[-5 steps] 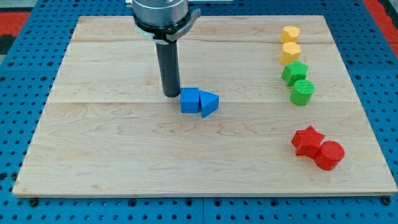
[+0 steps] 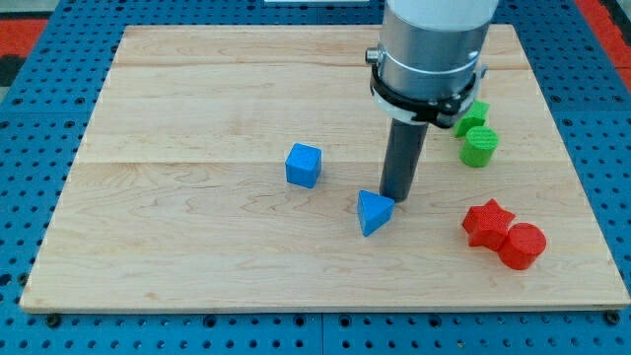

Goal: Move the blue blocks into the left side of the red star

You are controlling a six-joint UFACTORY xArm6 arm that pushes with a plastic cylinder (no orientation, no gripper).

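A blue cube [image 2: 304, 165] sits near the middle of the wooden board [image 2: 197, 227]. A blue triangular block [image 2: 374, 212] lies to its lower right, apart from it. My tip [image 2: 395, 198] stands at the upper right edge of the blue triangular block, touching or nearly touching it. The red star [image 2: 487, 221] lies at the view's right, with a red cylinder [image 2: 523, 246] against its lower right side. The triangular block is well to the left of the star.
A green star [image 2: 472, 115] and a green cylinder [image 2: 480, 146] sit at the right, partly behind the arm body [image 2: 431, 49]. The yellow blocks are hidden behind the arm. Blue pegboard surrounds the board.
My tip moved from the left of the blue pair to the right. The blue triangular block has slid down and right, away from the cube. The cube rotated slightly.
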